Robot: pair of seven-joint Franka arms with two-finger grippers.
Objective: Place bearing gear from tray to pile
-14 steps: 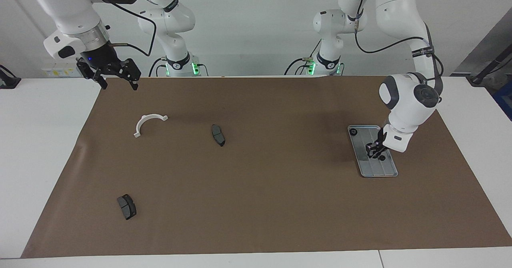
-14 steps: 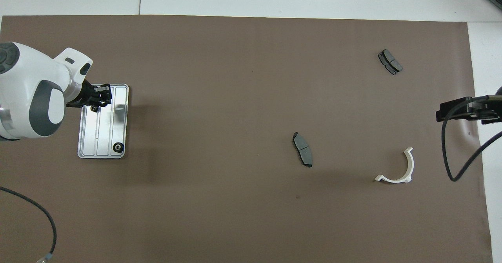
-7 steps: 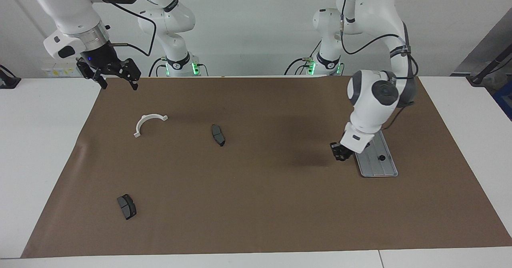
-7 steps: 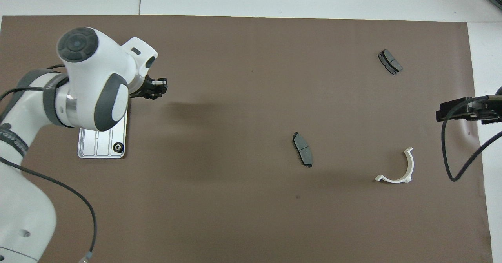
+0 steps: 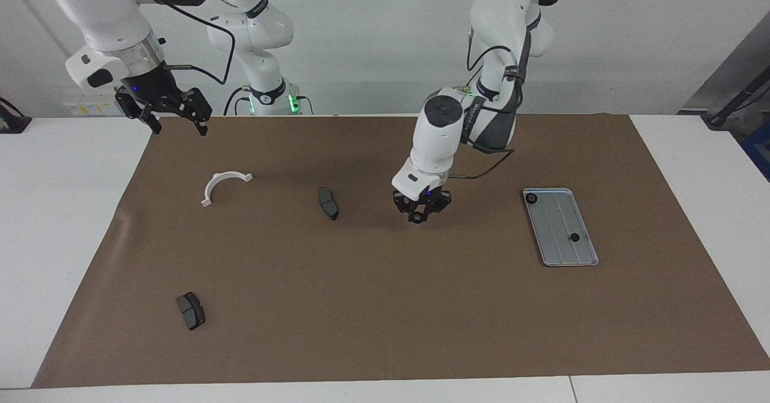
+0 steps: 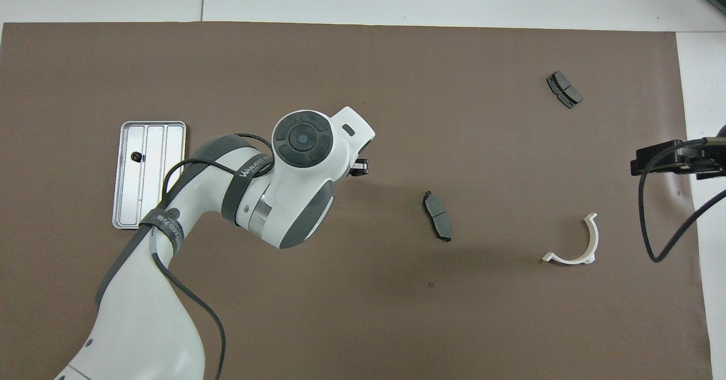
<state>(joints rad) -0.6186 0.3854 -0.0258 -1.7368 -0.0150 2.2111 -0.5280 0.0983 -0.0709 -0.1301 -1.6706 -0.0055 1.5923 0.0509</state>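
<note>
We are carrying a bearing gear (image 5: 416, 217) in the left gripper (image 5: 419, 216), whose fingertips are pinched on the small dark ring, up over the middle of the brown mat (image 5: 385, 331) and well clear of the tray (image 5: 544, 246). The pick is done; what is left is reaching the pile and letting go. The nearest pile piece, a dark brake pad (image 5: 328, 203), is lying just toward the right arm's end of the mat from the gripper, with the white half-ring bracket (image 5: 224, 186) further that way and a second brake pad (image 5: 190, 310) near the mat's corner away from the robots. Two small dark parts are sitting in the tray, one at its corner nearest the robots (image 5: 531, 198) and one near its middle (image 5: 574, 237) (so more trips may be waiting). The held gear is round, so it has no long axis; which way its bore is facing we cannot tell. The right gripper (image 5: 174, 120) is waiting, fingers spread and empty, over the mat's edge at its own end.
</note>
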